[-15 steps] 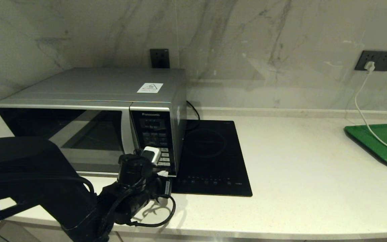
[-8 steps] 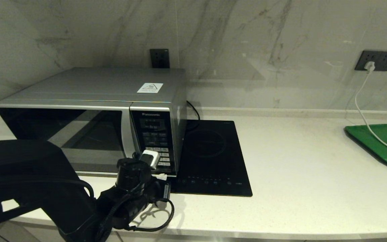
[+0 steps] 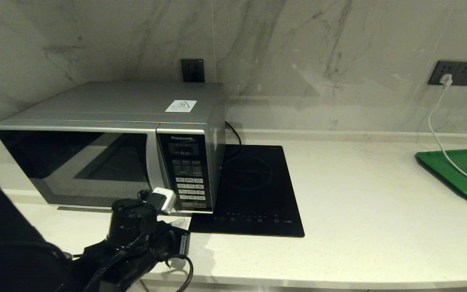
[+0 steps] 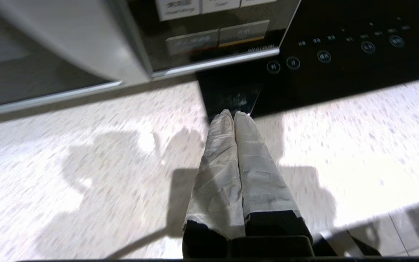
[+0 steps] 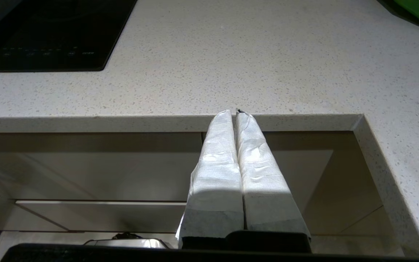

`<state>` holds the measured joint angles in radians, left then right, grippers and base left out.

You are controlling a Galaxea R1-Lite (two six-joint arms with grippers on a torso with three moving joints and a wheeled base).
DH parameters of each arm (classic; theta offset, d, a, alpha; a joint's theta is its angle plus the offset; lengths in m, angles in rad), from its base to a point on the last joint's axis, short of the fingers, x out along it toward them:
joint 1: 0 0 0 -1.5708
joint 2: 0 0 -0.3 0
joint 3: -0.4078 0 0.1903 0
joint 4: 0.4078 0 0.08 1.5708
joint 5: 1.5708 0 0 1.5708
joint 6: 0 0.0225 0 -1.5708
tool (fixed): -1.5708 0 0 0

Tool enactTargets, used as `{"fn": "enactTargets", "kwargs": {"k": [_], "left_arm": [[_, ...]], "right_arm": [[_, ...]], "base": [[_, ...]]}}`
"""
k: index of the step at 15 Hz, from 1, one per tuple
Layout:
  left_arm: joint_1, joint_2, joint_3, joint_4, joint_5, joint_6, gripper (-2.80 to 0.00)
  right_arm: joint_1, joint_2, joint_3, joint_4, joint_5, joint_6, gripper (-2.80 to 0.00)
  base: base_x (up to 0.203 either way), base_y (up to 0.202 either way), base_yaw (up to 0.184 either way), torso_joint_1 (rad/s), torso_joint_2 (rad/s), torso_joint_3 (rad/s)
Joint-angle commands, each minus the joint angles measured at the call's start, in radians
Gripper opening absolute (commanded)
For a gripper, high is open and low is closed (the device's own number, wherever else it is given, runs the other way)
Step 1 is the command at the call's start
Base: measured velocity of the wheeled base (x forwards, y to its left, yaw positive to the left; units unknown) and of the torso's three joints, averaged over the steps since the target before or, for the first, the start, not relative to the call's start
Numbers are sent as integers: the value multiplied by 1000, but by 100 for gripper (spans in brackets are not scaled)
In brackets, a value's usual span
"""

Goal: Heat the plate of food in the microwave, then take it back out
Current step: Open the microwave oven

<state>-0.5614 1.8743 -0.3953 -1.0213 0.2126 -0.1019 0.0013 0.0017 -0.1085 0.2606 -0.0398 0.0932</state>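
Microwave (image 3: 112, 142) on worktop (image 3: 359, 211), door closed; "Panasonic" printed above the button panel (image 3: 189, 178), white warning sticker (image 3: 181, 106) on top. Plate of food not visible.

Left end effector (image 4: 234, 115): taped fingers together, empty, above worktop just in front of the panel's lower corner, by the black hob (image 3: 253, 190).

Right end effector (image 5: 235, 112): fingers together, empty, above the worktop's front edge.

Green tray (image 3: 460, 174) far right.

I see a flat black induction hob (image 3: 253, 190) set into the pale speckled worktop (image 3: 371, 211). At the far right a green tray (image 3: 460, 174) lies on it, with a white cable (image 3: 436, 134) running across it from a dark wall socket (image 3: 454, 73). A second socket (image 3: 192, 70) sits on the marble wall.
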Motion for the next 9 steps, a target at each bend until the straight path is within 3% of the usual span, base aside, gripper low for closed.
{"fn": "enactTargets", "kwargs": {"k": [1,3,4,7,9], "left_arm": [[25,-199,45,92,-5,0,-280],[58,-350,33,293,-12,12,-280],[84,-441,-6,446,-13,30,-280],[166,-697,-296,993,-17,76,-280],[173,-890,-394,1250,-18,92,-280]], "right_arm": [[0,0,1,2,0,0,-280],[0,0,0,2,0,0,-280],[0,0,0,2,0,0,-280],[0,0,1,2,0,0,-280],[0,0,1,2,0,0,-280]], "base": [[0,0,0,0,0,0],[0,0,0,0,0,0],[0,0,0,0,0,0],[0,0,0,0,0,0],[0,0,0,0,0,0]]}}
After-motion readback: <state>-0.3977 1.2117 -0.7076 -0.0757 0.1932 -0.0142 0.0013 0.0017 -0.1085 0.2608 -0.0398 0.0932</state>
